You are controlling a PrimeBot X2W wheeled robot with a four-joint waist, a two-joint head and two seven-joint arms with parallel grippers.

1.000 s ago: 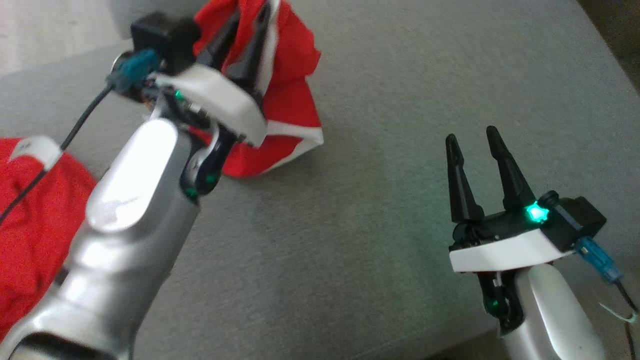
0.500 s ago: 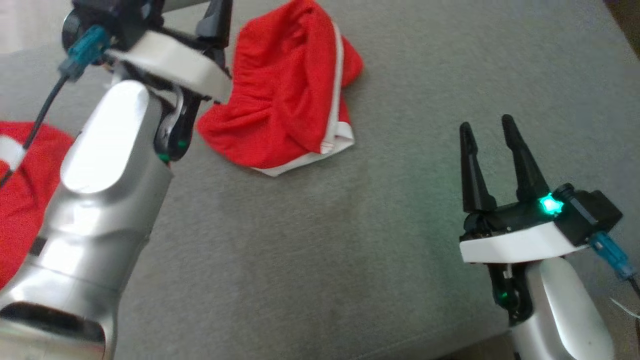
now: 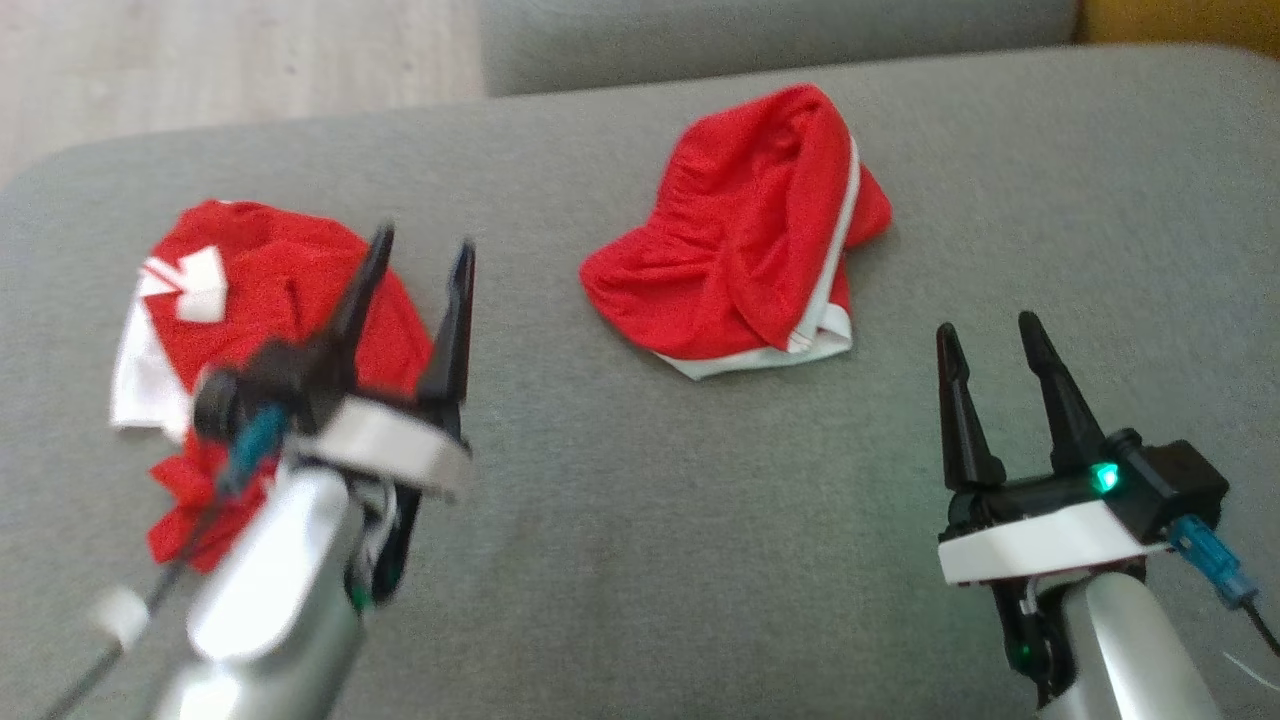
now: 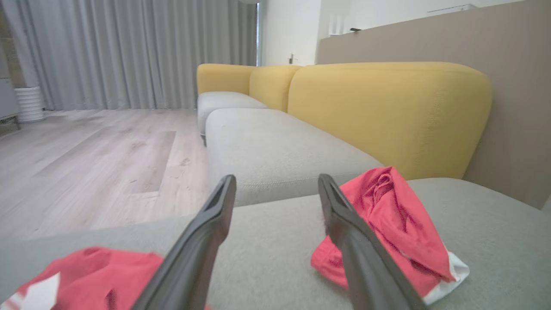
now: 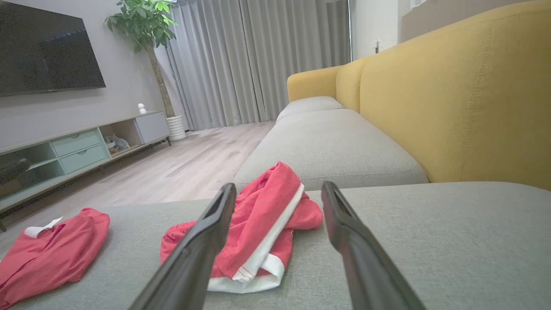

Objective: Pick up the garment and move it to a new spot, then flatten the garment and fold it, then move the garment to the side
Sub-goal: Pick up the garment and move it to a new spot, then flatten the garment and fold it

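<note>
**A:** What has changed on the grey woven sofa cushion (image 3: 640, 540)?

**B:** A second ago the left tool (image 3: 424, 240) was clamped on the red mesh garment with white trim (image 3: 745, 260), holding it up. Now its two dark fingers stand apart and empty. The arm has drawn back toward the cushion's near left corner. The head camera has swung too, so part of the shift is only the view.

**A:** Where is the garment?

**B:** It lies loose toward the cushion's far edge, a little right of the middle, touching neither tool. The right tool (image 3: 986, 325) hovers by the near right corner, fingers spread, with nothing between them.

**A:** So the first step is finished?

**B:** It looks so: the garment has been carried and let go at a new spot. Flattening seems next, and it will take work. The garment is a crumpled mound doubled over itself, with its white band running down one side and curling under the near hem.

**A:** How would it handle?

**B:** It is a thin, limp knit with a fine open weave. It probably slides easily on the cushion's coarser weave and would sag from a single pinch. A tool on each of two opposite edges should spread it better.

**A:** And the other cloth?

**B:** A second red garment with a white patch (image 3: 270, 290) sits bunched near the left edge, partly behind the left tool.
</note>
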